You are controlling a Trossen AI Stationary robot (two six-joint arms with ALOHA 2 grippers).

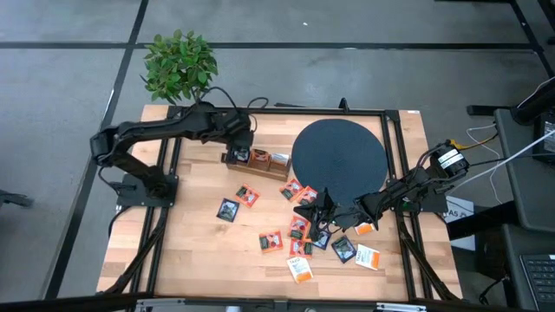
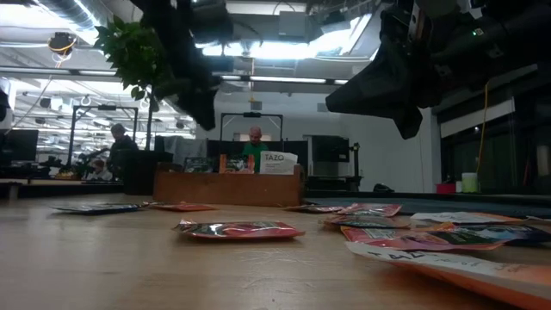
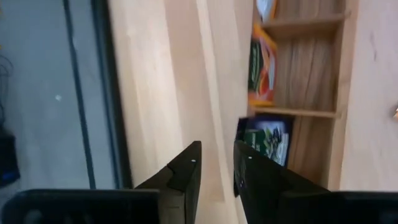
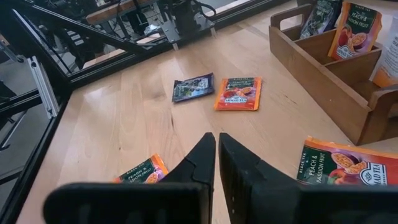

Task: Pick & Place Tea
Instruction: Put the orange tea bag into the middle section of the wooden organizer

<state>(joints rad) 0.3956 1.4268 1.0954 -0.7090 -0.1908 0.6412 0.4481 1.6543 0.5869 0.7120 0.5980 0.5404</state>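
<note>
Possible trouble near the wooden tray (image 1: pixel 260 163):

- Likely snagging of the dark sachet (image 3: pixel 267 140), standing in the tray's end compartment right beside one finger (image 3: pixel 252 171) of the left gripper (image 3: pixel 217 163). A careless lift could tip it out.
- Likely sliding of the thin, flat loose sachets (image 1: pixel 299 269) on the smooth wood instead of rising into a pinch.
- Risk of 2 packets coming up at once, given the overlapping packets in the heap well away from the tray, beside the black disc (image 1: pixel 338 160).
- No grasp possible with the right gripper's fingers closed. Needs opening before any descent.

Left gripper (image 1: pixel 236 154): directly over the tray's left end, fingers a narrow gap apart, nothing between them. Dark sachet just beyond the fingertips, inside the tray and apparently let go. A red-orange sachet (image 3: pixel 261 62) in the next compartment along.

Right gripper (image 1: pixel 325 208): well apart from the tray, on the heap side and above the scatter. Fingers pressed together, holding nothing.

From the right wrist view: a dark packet (image 4: pixel 193 87) and a red-orange packet (image 4: pixel 238 93) flat on the table ahead of the right gripper (image 4: pixel 216 155), between it and the tray (image 4: pixel 323 68). 2 more peach-labelled packets (image 4: pixel 140 171) (image 4: pixel 348 165) close on either side of the fingers. About 12 packets not yet in the tray.
</note>
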